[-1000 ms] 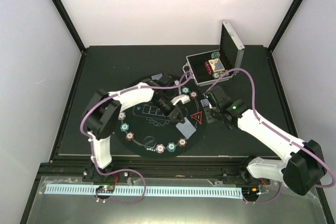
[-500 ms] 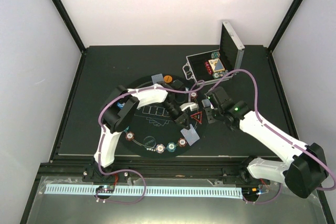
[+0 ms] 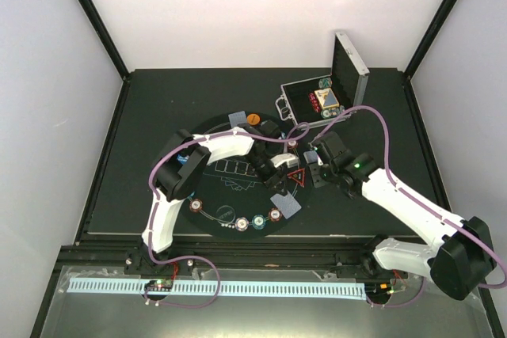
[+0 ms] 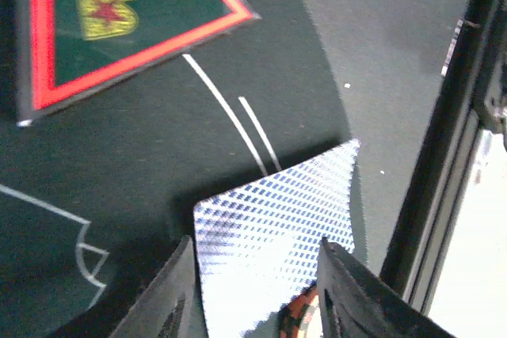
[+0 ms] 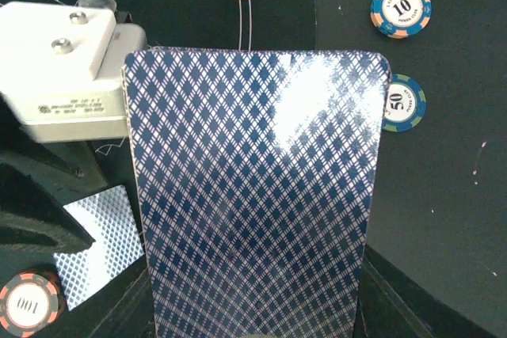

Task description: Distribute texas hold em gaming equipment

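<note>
Left hand [image 4: 255,286] released dealt card [image 4: 277,215]; right hand [image 3: 315,169] grips card deck [image 5: 253,195].

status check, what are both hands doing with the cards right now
Left hand open over the laid card at the edge of the mat. Right hand part shut on the deck of cards. Red triangle marker nearby, not touching the laid card.

My two arms: white shells, black joints.

The left arm [image 3: 226,142] and right arm [image 3: 404,203] both wear glossy white casings between chunky black joints, and each trails a looping purple cable [image 3: 366,109]. A green light [image 3: 356,165] glows on the right one. My left tool [image 4: 255,275] has black fingers [image 4: 170,302]; its white housing [image 5: 67,69] carries two screws and a printed label.
</note>
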{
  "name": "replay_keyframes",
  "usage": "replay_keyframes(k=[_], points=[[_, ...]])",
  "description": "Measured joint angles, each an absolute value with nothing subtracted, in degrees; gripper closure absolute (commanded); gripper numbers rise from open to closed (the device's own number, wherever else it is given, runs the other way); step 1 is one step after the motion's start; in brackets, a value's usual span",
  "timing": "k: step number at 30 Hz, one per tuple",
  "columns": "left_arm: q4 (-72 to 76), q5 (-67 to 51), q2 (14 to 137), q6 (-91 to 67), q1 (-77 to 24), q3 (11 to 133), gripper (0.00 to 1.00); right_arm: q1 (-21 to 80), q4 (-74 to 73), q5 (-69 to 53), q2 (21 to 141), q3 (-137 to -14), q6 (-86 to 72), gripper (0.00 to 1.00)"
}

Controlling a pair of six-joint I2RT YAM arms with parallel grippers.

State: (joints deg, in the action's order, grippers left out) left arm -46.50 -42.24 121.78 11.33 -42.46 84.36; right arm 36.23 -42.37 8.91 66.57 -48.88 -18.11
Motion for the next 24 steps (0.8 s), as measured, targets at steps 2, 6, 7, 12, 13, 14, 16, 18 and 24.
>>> replay_keyframes(k=[2, 6, 7, 12, 13, 14, 16, 18, 24], points=[[-45.9, -40.3, 121.6, 10.8, -42.5, 84.3, 0.49, 36.2, -42.4, 8.9, 66.5, -48.8, -18.1, 0.46], [-42.9, -36.4, 118.9, 8.9, -41.9, 82.3, 0.48, 36.2, -42.4, 8.8, 66.5, -48.7, -17.9, 0.46], [-42.0, -35.4, 117.3, 8.1, -41.6, 81.1, 0.48, 36.2, -42.4, 8.8, 66.5, -48.7, -17.9, 0.46], [-34.4, -31.0, 104.7, 2.0, -38.0, 71.5, 0.45, 36.3, -42.3, 7.2, 66.5, -48.7, -16.8, 0.46], [-32.9, -30.4, 101.7, 0.4, -36.9, 69.0, 0.44, 36.4, -42.2, 6.7, 66.5, -48.7, -16.6, 0.46], [-30.4, -30.0, 98.4, -1.5, -35.4, 66.1, 0.41, 36.8, -42.0, 6.2, 66.5, -48.7, -16.4, 0.46], [-26.5, -30.0, 91.2, -6.1, -32.5, 59.7, 0.37, 38.2, -41.6, 5.2, 66.7, -48.7, -15.6, 0.46], [-22.8, -30.9, 84.6, -10.2, -29.6, 54.2, 0.33, 40.7, -41.1, 4.2, 67.3, -48.7, -14.8, 0.46], [-17.0, -40.5, 73.5, -18.6, -26.5, 48.4, 0.33, 49.3, -40.3, 1.1, 71.1, -48.9, -12.0, 0.46]])
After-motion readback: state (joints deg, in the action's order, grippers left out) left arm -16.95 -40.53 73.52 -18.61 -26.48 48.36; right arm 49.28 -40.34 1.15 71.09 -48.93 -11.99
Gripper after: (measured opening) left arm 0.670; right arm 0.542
